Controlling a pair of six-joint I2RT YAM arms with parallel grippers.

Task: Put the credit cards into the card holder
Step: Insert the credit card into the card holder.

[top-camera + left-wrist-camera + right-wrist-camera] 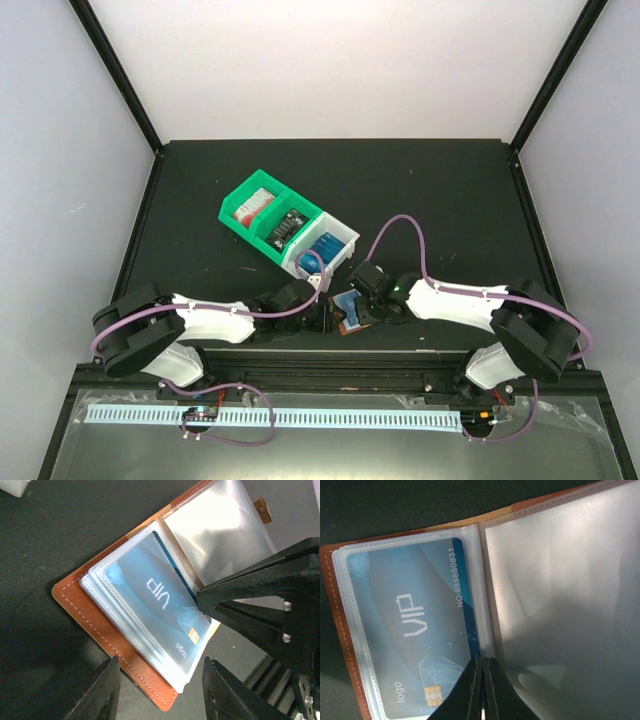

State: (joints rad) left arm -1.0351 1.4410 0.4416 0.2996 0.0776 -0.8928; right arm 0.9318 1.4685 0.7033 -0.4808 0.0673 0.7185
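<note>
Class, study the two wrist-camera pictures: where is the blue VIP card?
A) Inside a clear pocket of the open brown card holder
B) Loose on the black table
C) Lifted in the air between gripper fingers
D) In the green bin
A: the blue VIP card lies inside a clear pocket of the opened brown card holder, its print showing through the plastic.

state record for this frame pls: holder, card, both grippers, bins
card holder: brown, lying open on the table, clear pockets up
blue VIP card: largely inside a clear pocket
right gripper: jaws shut, tips at the card's spine-side edge
left gripper: jaws open, either side of the holder's corner, no grip seen
green bin: red-and-white card in one compartment
white bin: something blue inside, unclear
</note>
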